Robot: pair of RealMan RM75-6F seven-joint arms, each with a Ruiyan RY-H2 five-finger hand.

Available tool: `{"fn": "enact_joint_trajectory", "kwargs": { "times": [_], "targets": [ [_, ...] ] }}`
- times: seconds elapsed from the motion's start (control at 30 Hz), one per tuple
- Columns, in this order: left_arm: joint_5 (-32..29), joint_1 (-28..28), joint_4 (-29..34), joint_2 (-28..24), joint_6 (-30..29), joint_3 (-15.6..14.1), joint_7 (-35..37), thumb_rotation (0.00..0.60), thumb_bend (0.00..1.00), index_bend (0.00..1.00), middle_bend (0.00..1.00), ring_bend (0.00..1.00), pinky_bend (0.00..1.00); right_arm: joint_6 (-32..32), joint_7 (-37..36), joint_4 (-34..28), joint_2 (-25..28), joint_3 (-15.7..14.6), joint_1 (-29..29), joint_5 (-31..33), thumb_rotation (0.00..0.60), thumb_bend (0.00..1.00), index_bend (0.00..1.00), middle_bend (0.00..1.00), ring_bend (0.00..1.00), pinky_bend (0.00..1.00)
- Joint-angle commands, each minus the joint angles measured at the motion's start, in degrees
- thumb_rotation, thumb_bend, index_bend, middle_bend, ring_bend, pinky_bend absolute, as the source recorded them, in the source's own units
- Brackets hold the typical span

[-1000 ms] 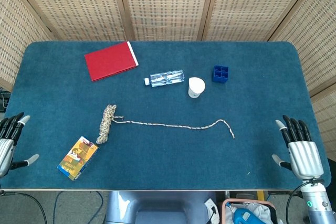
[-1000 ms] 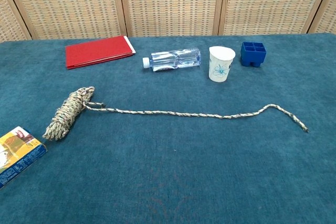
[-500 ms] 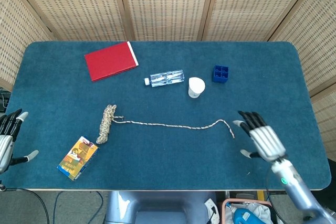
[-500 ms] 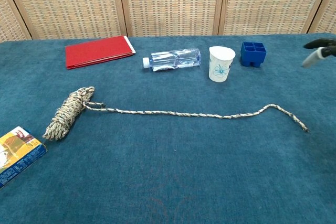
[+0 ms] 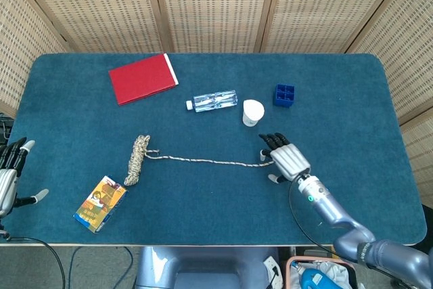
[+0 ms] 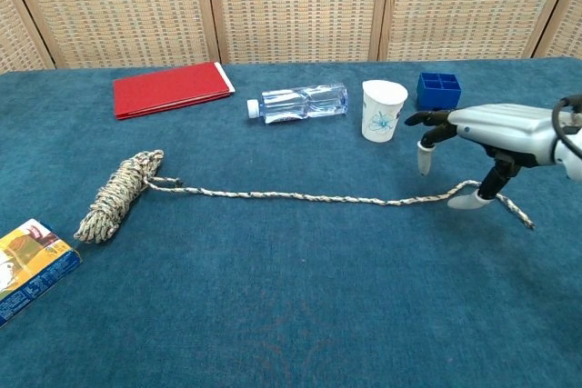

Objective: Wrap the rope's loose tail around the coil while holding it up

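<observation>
Blue felt table point(image 5: 352, 99) carries the rope: its coil point(image 5: 137, 159) lies at nine o'clock, the loose tail point(image 5: 216, 162) running toward three. Since a second ago the right hand point(image 5: 284, 157) has swept in from the table's four o'clock corner and now hovers, fingers spread, over the tail's end. Left hand point(image 5: 8, 177) waits spread at the edge. Likely a grasp comes next.
</observation>
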State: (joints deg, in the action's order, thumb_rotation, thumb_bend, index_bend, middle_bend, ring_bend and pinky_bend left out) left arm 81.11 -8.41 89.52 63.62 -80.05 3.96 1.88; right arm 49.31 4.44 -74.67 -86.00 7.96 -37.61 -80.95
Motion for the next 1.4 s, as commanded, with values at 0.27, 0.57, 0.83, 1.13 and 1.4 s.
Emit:
{"fn": "enact_joint_trajectory", "kwargs": {
  "times": [0.27,0.57,0.83,1.13,1.4],
  "targets": [
    [-0.86,-0.49,-0.43,0.76,1.15,0.09,-1.14,0.600,0.00,0.00,0.00,0.00,0.00,-3.37,1.69,8.09,-8.37,1.90,-3.96,5.13,0.600,0.31,0.42,0.00,0.00,0.00],
    [-1.79,-0.70,-0.78,0.59,1.79,0.50,-0.62,0.600,0.00,0.00,0.00,0.00,0.00,-4.71,3.74,11.21,-10.82,1.30,-5.17,6.96,0.600,0.33,0.49,0.00,0.00,0.00],
    [-2.00,-0.82,-1.05,0.61,2.11,0.57,-0.43,0.600,0.00,0.00,0.00,0.00,0.00,-5.74,4.42,12.34,-11.29,1.01,-5.80,8.05,0.600,0.38,0.51,0.00,0.00,0.00],
    [-1.96,-0.83,-0.95,0.49,2.04,0.61,-0.24,0.600,0.00,0.00,0.00,0.00,0.00,-6.89,5.00,12.99,-11.62,0.98,-6.34,9.80,0.600,0.43,0.54,0.00,0.00,0.00],
    [-1.90,-0.85,-1.00,0.47,2.11,0.57,-0.11,0.600,0.00,0.00,0.00,0.00,0.00,-5.47,4.13,12.11,-11.40,0.98,-6.15,9.43,0.600,0.43,0.65,0.00,0.00,0.00]
  ]
}}
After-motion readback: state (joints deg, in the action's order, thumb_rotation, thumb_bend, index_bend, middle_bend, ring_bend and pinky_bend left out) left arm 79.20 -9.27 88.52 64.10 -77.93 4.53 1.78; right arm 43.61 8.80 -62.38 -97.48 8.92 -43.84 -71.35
